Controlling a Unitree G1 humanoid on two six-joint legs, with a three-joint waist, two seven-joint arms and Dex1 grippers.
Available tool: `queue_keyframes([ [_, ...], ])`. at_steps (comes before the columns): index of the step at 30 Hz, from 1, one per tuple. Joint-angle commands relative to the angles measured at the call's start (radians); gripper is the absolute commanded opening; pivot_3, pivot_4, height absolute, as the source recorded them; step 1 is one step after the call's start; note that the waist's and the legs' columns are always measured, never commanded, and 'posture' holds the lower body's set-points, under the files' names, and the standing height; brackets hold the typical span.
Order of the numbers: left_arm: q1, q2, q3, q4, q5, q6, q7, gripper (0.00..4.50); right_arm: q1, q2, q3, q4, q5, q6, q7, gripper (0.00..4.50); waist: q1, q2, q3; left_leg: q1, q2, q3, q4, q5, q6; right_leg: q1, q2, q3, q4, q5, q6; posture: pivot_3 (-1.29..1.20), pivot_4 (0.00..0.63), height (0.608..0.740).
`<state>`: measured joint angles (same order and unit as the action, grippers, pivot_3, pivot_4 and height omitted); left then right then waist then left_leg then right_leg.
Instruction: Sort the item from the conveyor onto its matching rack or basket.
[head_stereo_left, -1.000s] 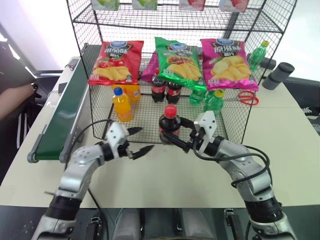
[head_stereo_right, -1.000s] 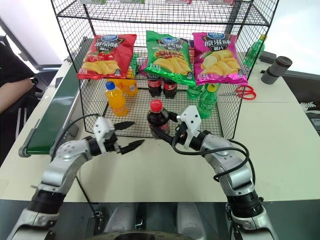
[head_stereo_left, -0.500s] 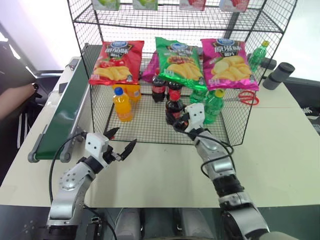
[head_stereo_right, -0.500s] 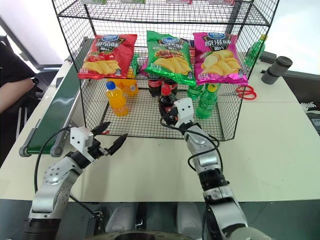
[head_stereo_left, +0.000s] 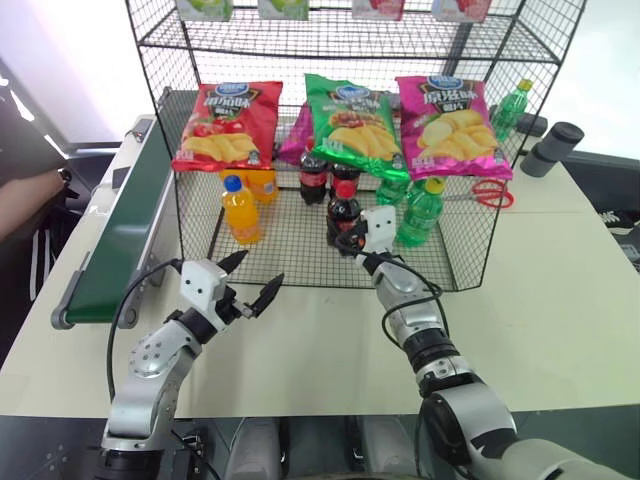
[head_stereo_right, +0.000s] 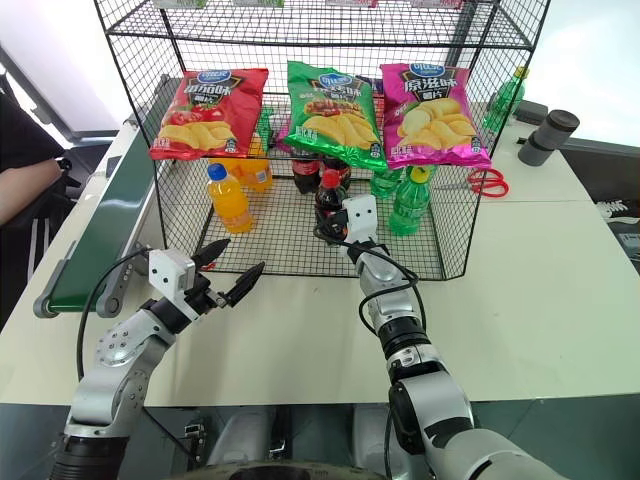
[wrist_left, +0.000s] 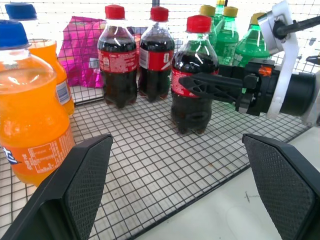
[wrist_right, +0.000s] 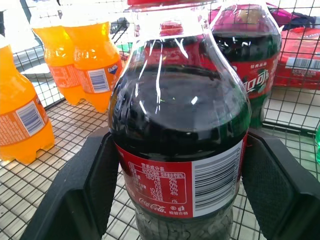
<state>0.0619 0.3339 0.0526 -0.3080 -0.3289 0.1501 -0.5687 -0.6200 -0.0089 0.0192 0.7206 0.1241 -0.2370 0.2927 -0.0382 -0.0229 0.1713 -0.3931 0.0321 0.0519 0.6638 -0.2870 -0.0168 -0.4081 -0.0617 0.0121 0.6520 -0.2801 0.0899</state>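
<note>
The cola bottle (head_stereo_left: 343, 213) stands upright on the mesh floor of the black wire rack (head_stereo_left: 300, 245), just in front of two other cola bottles (wrist_left: 135, 54). The right gripper (wrist_left: 200, 86) has its jaws around the bottle's label, and whether they press or are loosening I cannot tell. The left gripper (head_stereo_left: 250, 280), jaws spread, holds nothing outside the rack. Placing seems done; release and withdrawal remain. The bottle's base is hidden in the wrist view.

The cola bottle (wrist_right: 182, 150) is seen to be of clear, glossy plastic with a smooth printed label. The rack (head_stereo_left: 290, 245) is made of thin black wire mesh. The crisp bags (head_stereo_left: 345, 125) are shown as shiny, crinkled foil. The belt (head_stereo_left: 125, 235) looks matt green, edged by dull silver metal rails. The right tool's pads (wrist_right: 282, 190) are finely textured matt black. The bench (head_stereo_left: 560, 290) is smooth and pale.
</note>
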Motion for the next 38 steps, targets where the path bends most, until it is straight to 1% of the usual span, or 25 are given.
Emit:
queue_keyframes([
  [1,-0.016,0.006,-0.002,-0.031,-0.012,-0.007,-0.008,4.5,-0.038,0.011,-0.02,-0.018,0.017,-0.04,0.025,4.41,-0.005,0.0,0.0,0.0,0.0,0.0,0.0,0.0,0.0,0.0,0.0,0.0,0.0,0.0,0.0,0.0,0.15,0.74],
  [4,-0.02,0.005,-0.006,-0.028,-0.016,-0.008,-0.013,4.5,-0.021,-0.008,-0.007,-0.055,-0.01,-0.05,0.029,4.41,-0.006,0.0,0.0,0.0,0.0,0.0,0.0,0.0,0.0,0.0,0.0,0.0,0.0,0.0,0.0,0.0,0.15,0.74],
  [9,-0.02,0.001,-0.01,-0.031,-0.017,-0.004,-0.01,4.5,0.04,-0.055,0.018,-0.155,-0.027,-0.04,0.082,4.41,-0.006,0.0,0.0,0.0,0.0,0.0,0.0,0.0,0.0,0.0,-0.001,0.0,0.0,0.0,0.0,0.0,0.15,0.74],
  [13,-0.032,0.006,-0.011,-0.031,-0.025,0.018,-0.01,4.5,0.249,-0.224,0.043,-0.469,0.017,0.075,0.262,4.41,0.008,0.001,0.0,0.0,0.0,-0.001,-0.001,0.0,0.0,0.001,-0.001,0.0,-0.001,0.0,0.0,0.0,0.15,0.74],
  [16,-0.036,0.011,-0.012,-0.027,-0.024,0.025,-0.015,4.5,0.36,-0.323,0.032,-0.639,0.058,0.157,0.331,4.41,0.014,0.001,0.0,0.0,-0.001,0.0,-0.001,-0.001,0.001,0.002,-0.002,0.0,-0.003,0.0,0.0,0.0,0.15,0.74],
  [20,-0.049,0.044,-0.008,0.003,-0.006,0.05,-0.027,4.5,0.529,-0.48,-0.066,-0.881,0.165,0.289,0.406,4.41,0.021,0.003,0.0,0.002,0.0,0.0,-0.001,-0.001,0.001,0.002,-0.001,0.0,-0.002,0.0,0.0,0.0,0.15,0.74],
  [25,-0.073,0.096,0.021,0.064,0.006,0.052,-0.031,4.5,0.71,-0.624,-0.226,-1.071,0.283,0.412,0.463,4.41,0.027,0.003,-0.001,0.002,0.0,-0.001,0.0,-0.001,0.001,0.003,0.0,0.0,-0.003,0.0,-0.001,0.0,0.15,0.74],
  [28,-0.078,0.124,0.043,0.088,-0.009,0.051,-0.053,4.5,0.783,-0.666,-0.305,-1.125,0.33,0.46,0.476,4.41,0.025,0.003,-0.001,0.002,0.0,0.0,0.0,-0.001,0.001,0.003,0.0,0.0,-0.004,0.0,-0.001,0.0,0.15,0.74],
  [31,-0.073,0.162,0.067,0.11,-0.025,0.055,-0.088,4.5,0.818,-0.679,-0.371,-1.144,0.363,0.491,0.472,4.41,0.025,0.003,-0.001,0.002,0.0,0.0,0.0,-0.001,0.001,0.003,0.0,0.0,-0.004,0.0,-0.001,0.0,0.15,0.74],
  [38,-0.069,0.194,0.092,0.153,-0.039,0.033,-0.146,4.5,0.814,-0.681,-0.383,-1.126,0.353,0.497,0.477,4.41,0.027,0.003,-0.001,0.002,0.0,0.0,0.0,-0.001,0.001,0.003,0.001,0.0,-0.004,-0.001,-0.001,0.0,0.15,0.74],
])
